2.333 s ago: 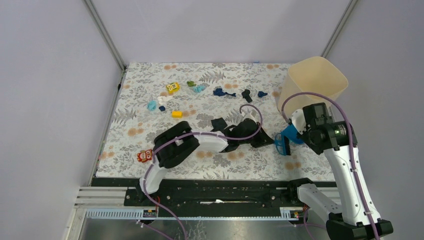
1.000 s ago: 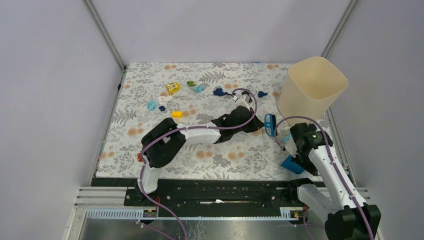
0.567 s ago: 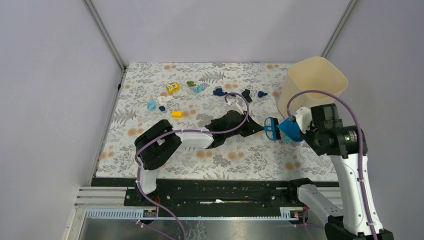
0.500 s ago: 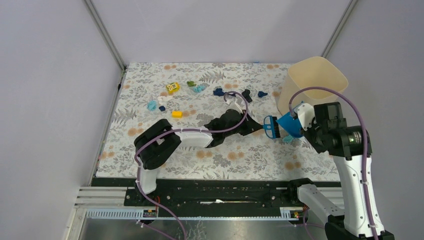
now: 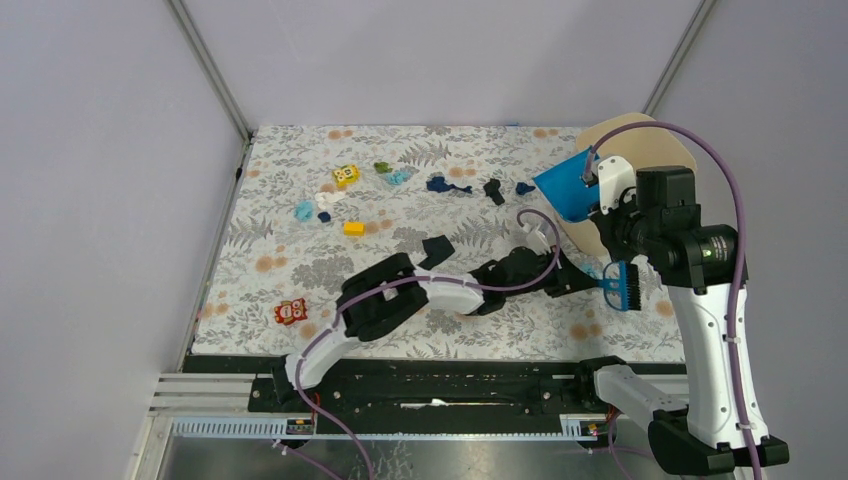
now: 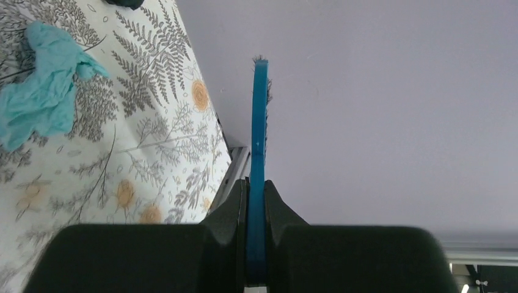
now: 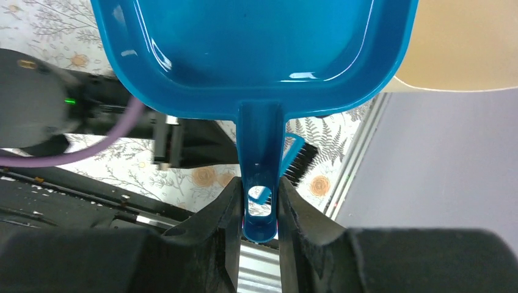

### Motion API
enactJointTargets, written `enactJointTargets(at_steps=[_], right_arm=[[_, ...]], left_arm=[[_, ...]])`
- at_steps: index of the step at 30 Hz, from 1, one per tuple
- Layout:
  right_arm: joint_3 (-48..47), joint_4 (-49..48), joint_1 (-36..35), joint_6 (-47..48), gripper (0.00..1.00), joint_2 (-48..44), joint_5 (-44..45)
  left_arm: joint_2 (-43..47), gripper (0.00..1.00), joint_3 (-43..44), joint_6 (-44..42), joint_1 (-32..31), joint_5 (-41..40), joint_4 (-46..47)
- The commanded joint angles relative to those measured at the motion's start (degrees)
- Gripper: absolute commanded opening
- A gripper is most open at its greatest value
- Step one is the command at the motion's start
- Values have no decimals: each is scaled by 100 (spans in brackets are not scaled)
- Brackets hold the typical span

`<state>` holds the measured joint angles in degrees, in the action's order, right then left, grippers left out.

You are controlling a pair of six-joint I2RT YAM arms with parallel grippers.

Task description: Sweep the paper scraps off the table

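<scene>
Paper scraps point(image 5: 447, 185) sit unswept on the bench point(image 5: 300, 262), mostly strung across the upper centre of the overhead view. One light-blue scrap point(image 6: 43, 101) shows at upper left of the left wrist view. Right hand point(image 7: 259, 201) clamped on the dustpan point(image 7: 256, 43) handle, pan tipped at the beige bin point(image 7: 455, 49), bare inside. Left hand point(image 6: 256, 198) clamped on the brush point(image 6: 259, 140), lower right overhead. We see nothing being dumped. Next we need both tools down beside the scraps, pan lip flat on the bench.
</scene>
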<state>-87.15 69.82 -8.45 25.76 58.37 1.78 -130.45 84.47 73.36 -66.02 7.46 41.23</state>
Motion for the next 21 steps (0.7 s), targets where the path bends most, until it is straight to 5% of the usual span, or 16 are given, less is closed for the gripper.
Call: enactJointTargets(at_steps=[1,15,21], right_arm=[[-37,-259,27,-41,0,-112,-459],[493,-191,27,161,0,-237,-255],[419,-193,28,191,0,-118,-312]], left_arm=[[-711,0,886,577,35,-295,551],[-3188,0,4542,1413,-29,-1525,-881],[-2720,0,3906,1900,27,-1924,-1490]])
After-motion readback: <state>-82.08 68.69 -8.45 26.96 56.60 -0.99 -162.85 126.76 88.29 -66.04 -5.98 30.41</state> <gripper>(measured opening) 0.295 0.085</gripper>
